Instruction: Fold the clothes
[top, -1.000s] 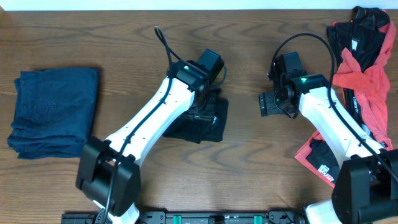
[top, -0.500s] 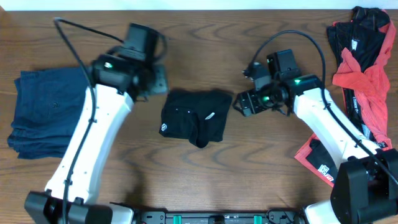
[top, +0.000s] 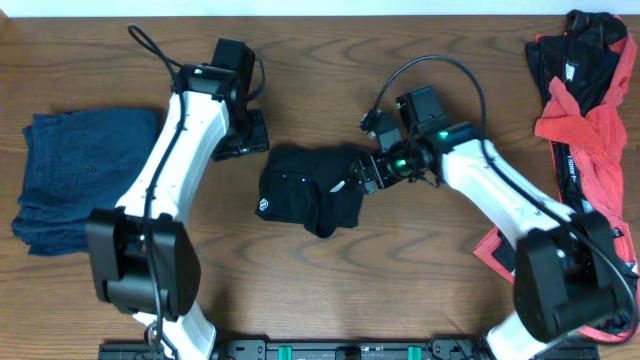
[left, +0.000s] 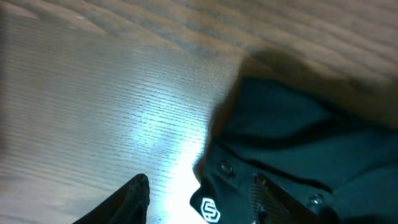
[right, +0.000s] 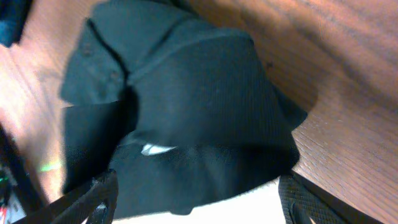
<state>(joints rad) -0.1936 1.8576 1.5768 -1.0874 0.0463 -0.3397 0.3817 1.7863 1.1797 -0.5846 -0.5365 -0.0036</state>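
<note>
Overhead. A crumpled black shirt (top: 312, 195) lay near the middle of the wooden table (top: 420, 290). The left gripper (top: 243, 135) sat up and to the left of the shirt, just beside its upper left corner and not on it. The right gripper (top: 365, 175) sat at the shirt's right edge, over the cloth; contact could not be told from here. A folded blue garment (top: 85, 180) lay well to the left of the shirt, and a heap of red and black clothes (top: 585, 120) well to its right.

Left wrist. Left gripper (left: 199, 182) was open, fingers (left: 129, 200) spread with nothing held. The shirt (left: 298, 143) lay ahead and to the right, its near corner with a white logo reaching into the gap. Bare wood showed on the left.

Right wrist. Right gripper (right: 199, 190) was spread wide and gripped nothing. The shirt (right: 186, 106) filled the view straight ahead, its near fold lying between the fingers (right: 99, 200).
</note>
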